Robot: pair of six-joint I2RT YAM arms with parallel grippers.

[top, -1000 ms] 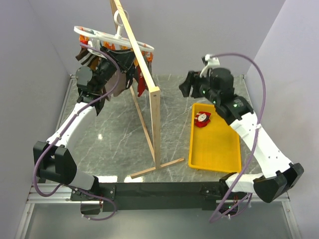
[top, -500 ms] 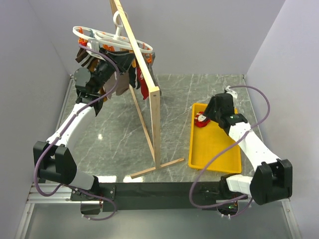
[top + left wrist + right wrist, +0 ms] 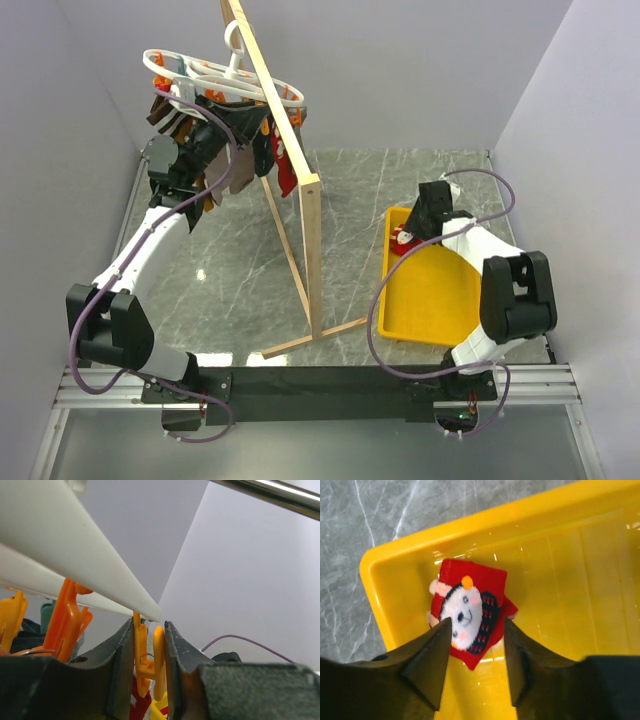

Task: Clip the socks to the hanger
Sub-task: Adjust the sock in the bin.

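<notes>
While the left pincer (image 3: 149, 630) squeezes an orange clip (image 3: 159, 667) on the hanger (image 3: 55, 530) at upper left, the right pincer (image 3: 476, 625) gapes astride the red sock (image 3: 470, 607) in the yellow tray (image 3: 570, 580), so pick-up seems in hand: lower, close, lift.

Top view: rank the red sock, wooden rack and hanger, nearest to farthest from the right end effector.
1. Red sock: in the yellow tray, under the right end effector.
2. Wooden rack: mid-table, to its left.
3. Hanger: far left corner, up high.
</notes>
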